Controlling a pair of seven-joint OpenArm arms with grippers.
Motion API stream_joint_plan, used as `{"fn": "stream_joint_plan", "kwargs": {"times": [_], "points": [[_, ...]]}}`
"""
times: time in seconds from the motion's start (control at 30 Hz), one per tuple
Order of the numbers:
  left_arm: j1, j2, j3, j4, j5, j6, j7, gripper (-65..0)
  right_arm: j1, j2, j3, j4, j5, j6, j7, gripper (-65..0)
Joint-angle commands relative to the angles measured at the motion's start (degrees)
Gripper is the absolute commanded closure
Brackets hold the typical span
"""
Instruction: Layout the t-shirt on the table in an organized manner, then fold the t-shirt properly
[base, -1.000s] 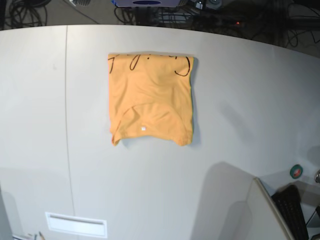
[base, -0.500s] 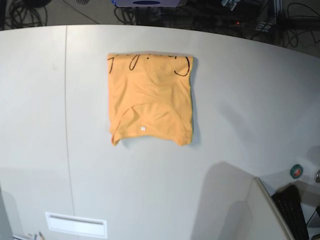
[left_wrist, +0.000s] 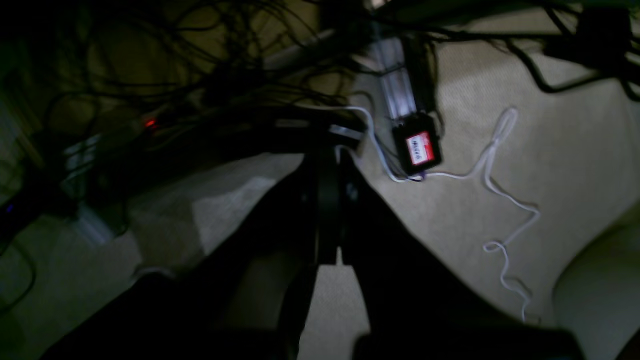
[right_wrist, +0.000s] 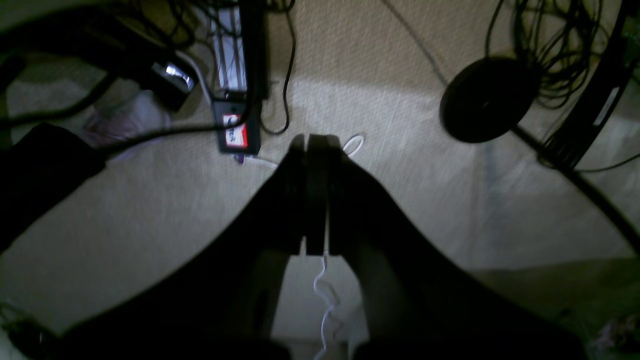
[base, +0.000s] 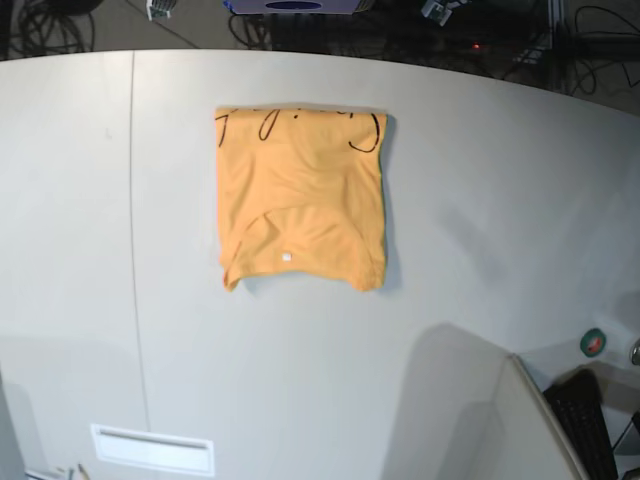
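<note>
On the table (base: 480, 200) we see the t-shirt (base: 300, 195) folded into a neat rectangle, well away from either claw. Our left claw (left_wrist: 327, 150) and right claw (right_wrist: 316, 145) are both pressed together, empty, over carpeted floor (right_wrist: 410, 165) and cables (left_wrist: 500, 165).

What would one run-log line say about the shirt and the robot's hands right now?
t-shirt: folded, flat on table | left hand: shut, empty, over floor | right hand: shut, empty, over floor
</note>
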Motion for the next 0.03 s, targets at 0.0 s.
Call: {"fn": "stream_joint_plan", "kwargs": {"times": [0.0], "points": [[0.4, -0.4, 0.6, -0.1, -0.1, -0.4, -0.7, 0.0, -0.2, 0.1, 0.0, 0.7, 0.0, -0.2, 0.4, 0.0]]}}
